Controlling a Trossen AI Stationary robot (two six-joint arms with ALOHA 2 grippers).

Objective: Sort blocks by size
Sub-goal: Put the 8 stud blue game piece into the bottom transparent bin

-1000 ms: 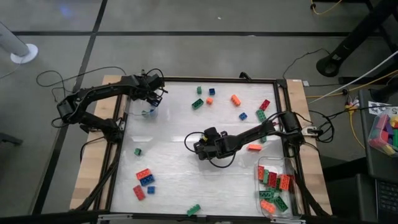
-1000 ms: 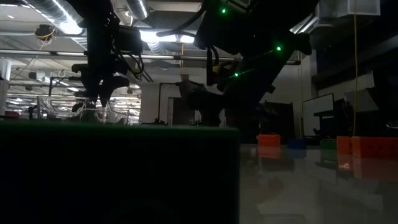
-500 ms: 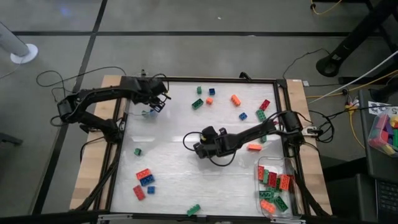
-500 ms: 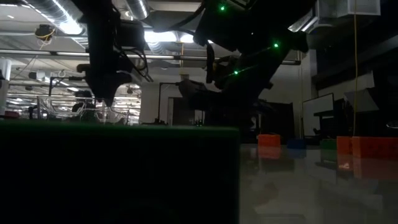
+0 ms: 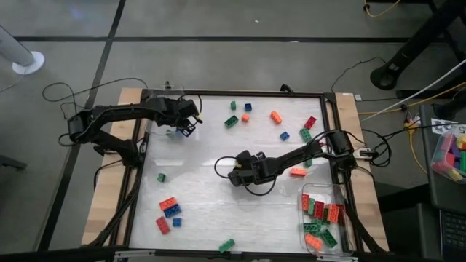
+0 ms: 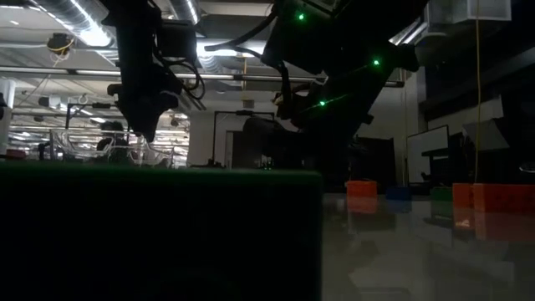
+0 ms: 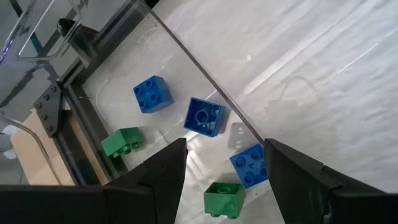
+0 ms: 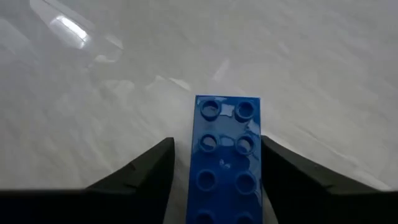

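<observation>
- 2 clear bins split the sizes: a small one (image 5: 172, 131) at the table's (image 5: 218, 204) far-left edge takes the tiny square blocks, a larger one (image 5: 321, 218) at the near-right corner takes the long ones.
- Left gripper (image 5: 191, 124) hovers over the small bin with its fingers spread and nothing between them; I judge it has nothing left to drop there.
- Left wrist view, inside the small bin: 3 blue squares, namely (image 7: 152, 94), (image 7: 204, 116) and (image 7: 250, 164), plus 2 green squares, (image 7: 122, 141) and (image 7: 224, 198). Total 5, all tiny, so this bin is sorted true.
- Right gripper (image 5: 234, 175) sits low at mid-table, fingers spread either side of a long blue block (image 8: 225, 155). The block lies flat, studs up, lengthwise between the fingers; no squeeze is visible, so I read it as straddled, not gripped.
- Judgement: straddling it lengthwise sets the pads against the long sides, ready for a carry to the large bin.
- Large bin: a jumble of red, green and orange long blocks, too overlapped to count.
- Loose on the table, high view: about 8 at the far side, 1 orange (image 5: 298, 172) near the right arm, 1 small green (image 5: 161, 177) at left, 4 red and blue near-left (image 5: 169, 207), 1 green (image 5: 227, 246) at the near edge.
</observation>
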